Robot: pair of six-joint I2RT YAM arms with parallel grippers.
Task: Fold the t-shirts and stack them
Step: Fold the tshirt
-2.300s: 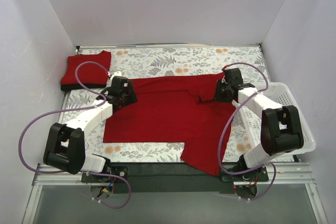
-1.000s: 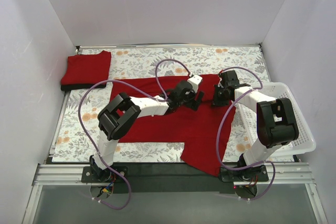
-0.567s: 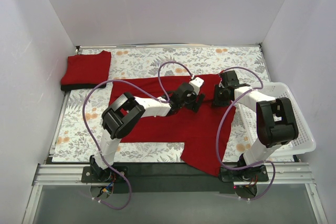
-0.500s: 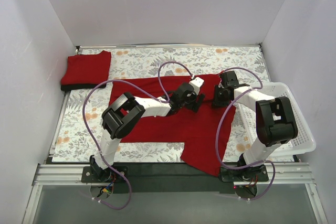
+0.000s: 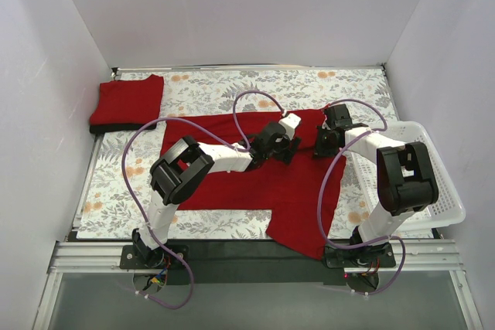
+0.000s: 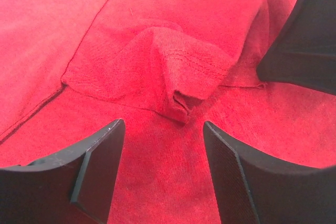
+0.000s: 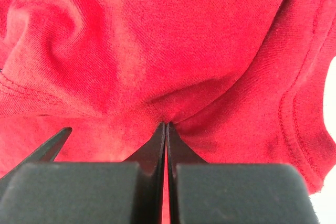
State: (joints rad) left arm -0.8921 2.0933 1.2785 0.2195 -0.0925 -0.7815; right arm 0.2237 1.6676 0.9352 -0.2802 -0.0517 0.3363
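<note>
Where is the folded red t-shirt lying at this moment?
In the top external view, the folded red t-shirt lies at the far left corner of the table. It is apart from the spread red t-shirt on its right.

White-and-black arms (image 5: 223,158), purple cables (image 5: 255,92)

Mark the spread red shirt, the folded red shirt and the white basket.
Spread red cloth t-shirt (image 5: 255,187), top view, middle of body.
Folded red cloth t-shirt (image 5: 128,100), top view, centre of top face.
White plastic lattice basket (image 5: 408,130), top view, far wall.
</note>
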